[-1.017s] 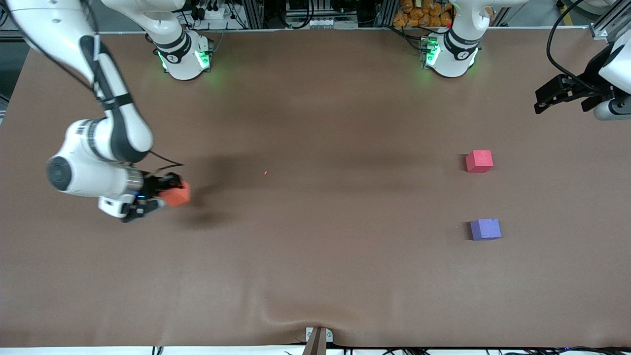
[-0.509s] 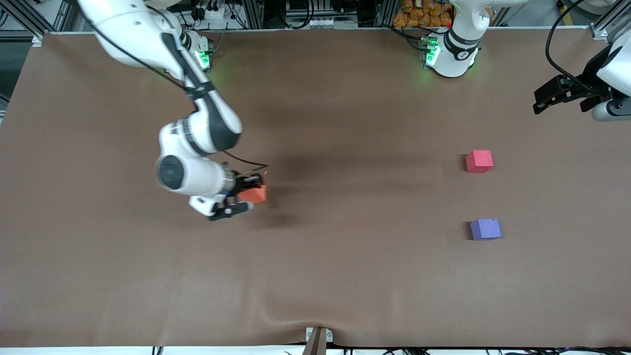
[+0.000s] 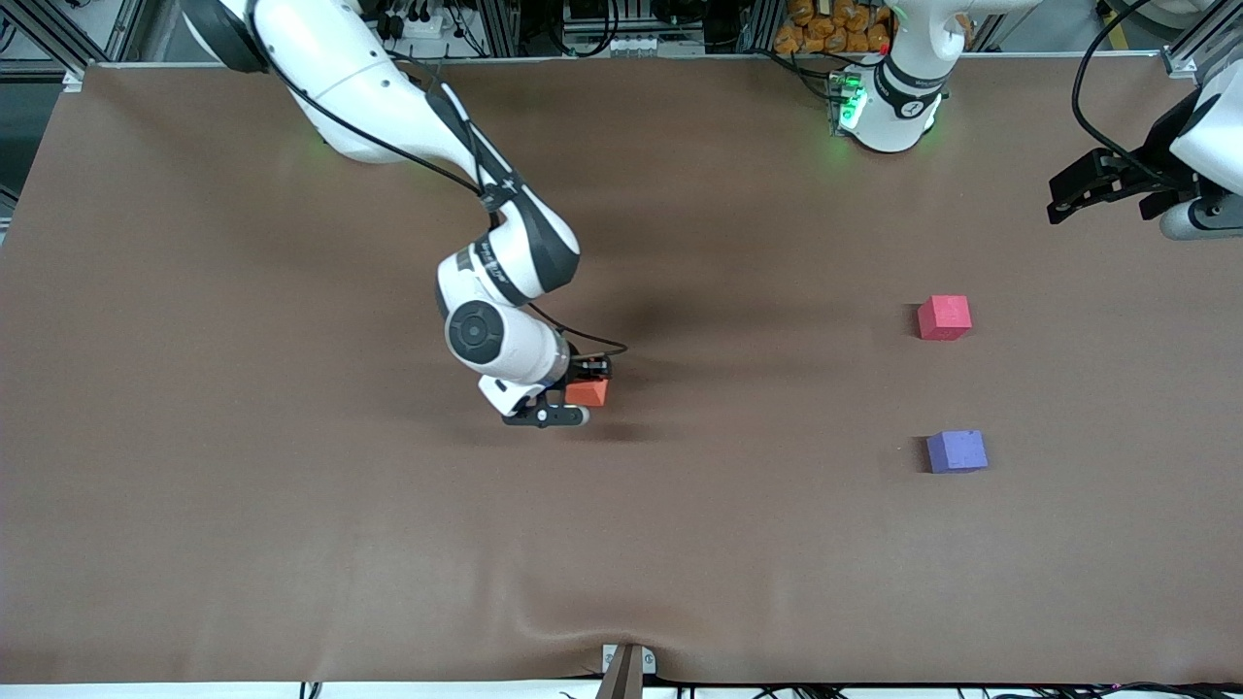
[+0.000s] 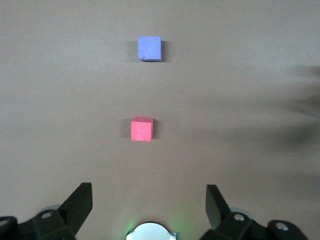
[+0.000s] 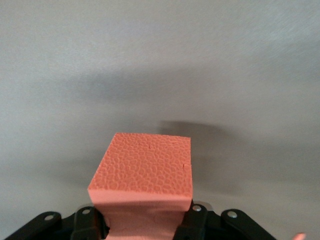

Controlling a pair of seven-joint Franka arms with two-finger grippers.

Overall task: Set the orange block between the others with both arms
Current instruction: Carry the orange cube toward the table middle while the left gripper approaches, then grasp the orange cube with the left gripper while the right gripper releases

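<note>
Two grippers differ: the right gripper [image 3: 581, 393] clamps the bright orange foam cube [image 3: 587, 392] over mid-table, probably for handover, while the left gripper [image 3: 1068, 194] waits spread open above the pinkish-red cube [image 3: 944, 316] and purple-blue cube [image 3: 957, 450].

White jointed arms [image 3: 388, 92], black bands, seemingly green-lit bases [image 3: 889, 102]

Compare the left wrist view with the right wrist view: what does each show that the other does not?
Only the left wrist view shows the red block and the purple block lying apart on the table, with the left end effector open and empty above them. Only the right wrist view shows the orange block, clamped in the right end effector and held above the table. Both share only the bare brown table surface; no block appears in both.
</note>
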